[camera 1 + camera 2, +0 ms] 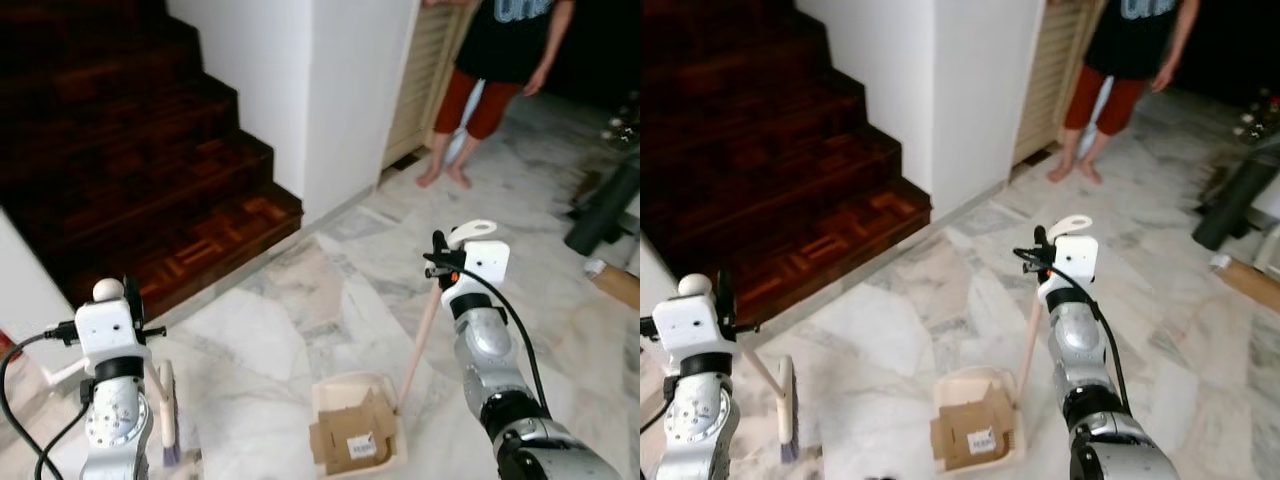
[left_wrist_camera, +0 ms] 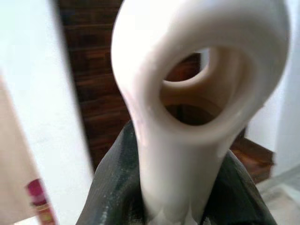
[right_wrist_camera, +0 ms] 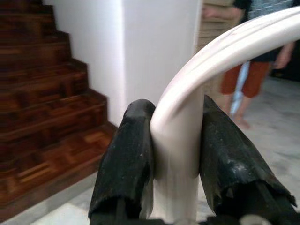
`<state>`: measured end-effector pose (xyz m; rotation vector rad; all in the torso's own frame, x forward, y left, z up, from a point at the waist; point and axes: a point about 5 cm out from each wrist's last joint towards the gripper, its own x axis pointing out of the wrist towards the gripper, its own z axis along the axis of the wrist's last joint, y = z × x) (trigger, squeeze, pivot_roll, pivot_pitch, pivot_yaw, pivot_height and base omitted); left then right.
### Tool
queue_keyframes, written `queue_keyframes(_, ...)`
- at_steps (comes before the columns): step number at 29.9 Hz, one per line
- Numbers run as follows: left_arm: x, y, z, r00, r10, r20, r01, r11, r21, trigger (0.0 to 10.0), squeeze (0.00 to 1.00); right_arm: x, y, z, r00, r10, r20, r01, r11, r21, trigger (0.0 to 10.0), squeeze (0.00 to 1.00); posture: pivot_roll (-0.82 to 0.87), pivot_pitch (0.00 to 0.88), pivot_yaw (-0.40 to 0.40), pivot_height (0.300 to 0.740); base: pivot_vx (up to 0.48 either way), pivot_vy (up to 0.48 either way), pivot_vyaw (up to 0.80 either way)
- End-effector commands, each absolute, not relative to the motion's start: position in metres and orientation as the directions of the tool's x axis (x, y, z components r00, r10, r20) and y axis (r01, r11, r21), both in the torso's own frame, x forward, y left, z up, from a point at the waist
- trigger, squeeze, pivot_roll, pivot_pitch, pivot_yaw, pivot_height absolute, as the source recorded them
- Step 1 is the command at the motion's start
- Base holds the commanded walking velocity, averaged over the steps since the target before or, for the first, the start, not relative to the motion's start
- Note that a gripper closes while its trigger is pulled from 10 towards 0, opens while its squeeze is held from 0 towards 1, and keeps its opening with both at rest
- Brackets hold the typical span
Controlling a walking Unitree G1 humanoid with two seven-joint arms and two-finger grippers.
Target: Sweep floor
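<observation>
Glossy marble floor (image 1: 300, 330), dark polished wood stairs (image 1: 150, 150), smooth plastic dustpan (image 1: 395, 455) holding matt cardboard (image 1: 350, 435).

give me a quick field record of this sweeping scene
left gripper: shut on broom handle
right gripper: shut on dustpan handle
broom head: on floor, robot's left
dustpan: on floor, holds cardboard
floor: marble
stairs: dark wood, ahead left
person: standing, ahead right
</observation>
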<state>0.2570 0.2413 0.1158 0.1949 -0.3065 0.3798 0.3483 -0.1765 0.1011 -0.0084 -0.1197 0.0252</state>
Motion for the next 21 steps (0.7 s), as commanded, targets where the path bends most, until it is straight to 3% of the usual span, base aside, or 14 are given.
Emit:
queue_keyframes(1, 0.257, 0.245, 0.121, 0.862, 0.363, 0.355, -0.430, 0.893, 0.130, 10.0, 0.00, 0.355, -0.175, 0.114, 0.986, 0.041, 0.164, -0.040, 0.999, -0.010, 10.0, 0.00, 0.19, 0.000, -0.088, 0.740, 0.000, 0.000, 0.56)
queue_keyframes(21, 0.239, 0.249, 0.116, 0.853, 0.404, 0.331, -0.470, 0.869, 0.152, 10.0, 0.00, 0.359, -0.160, 0.115, 0.984, 0.078, 0.160, -0.082, 0.996, 0.018, 10.0, 0.00, 0.22, 0.000, -0.070, 0.740, 0.000, 0.000, 0.59)
